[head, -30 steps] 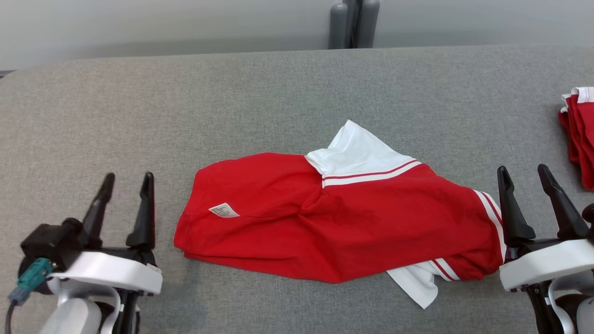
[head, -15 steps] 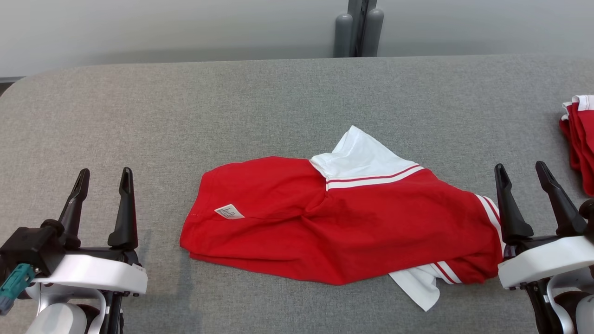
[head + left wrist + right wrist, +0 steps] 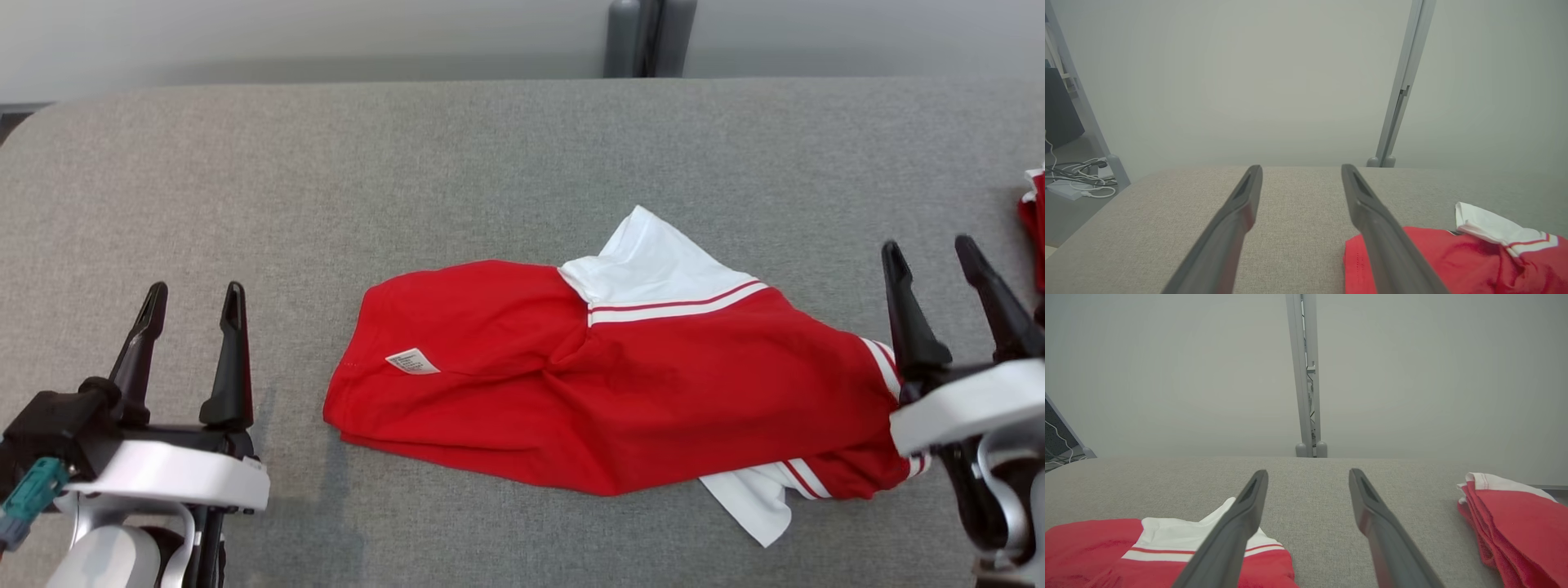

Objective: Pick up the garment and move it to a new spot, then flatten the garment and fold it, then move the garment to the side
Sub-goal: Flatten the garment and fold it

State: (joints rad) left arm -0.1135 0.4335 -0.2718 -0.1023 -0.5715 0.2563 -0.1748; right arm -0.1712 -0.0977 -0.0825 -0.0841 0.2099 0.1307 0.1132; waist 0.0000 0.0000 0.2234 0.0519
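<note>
A red garment point(image 3: 604, 384) with white sleeves and striped trim lies crumpled in the middle of the grey table point(image 3: 457, 163), a small white label showing near its left end. It also appears in the left wrist view point(image 3: 1457, 261) and the right wrist view point(image 3: 1180, 547). My left gripper point(image 3: 194, 290) is open at the lower left, well apart from the cloth. At the garment's right end my right gripper point(image 3: 931, 247) stands open, its white wrist over the striped cuff. Both pairs of fingers point(image 3: 1241, 212) point(image 3: 1372, 506) hold nothing.
A stack of folded red and white garments point(image 3: 1511, 518) sits at the table's right edge point(image 3: 1035, 229). A grey post point(image 3: 649, 37) stands behind the far edge. Cables point(image 3: 1077, 179) lie on the floor past the left end.
The head camera has shifted, moving the whole scene a little right. My right gripper has shifted a little and sits by the garment's cuff. The left gripper stays open at the lower left.
</note>
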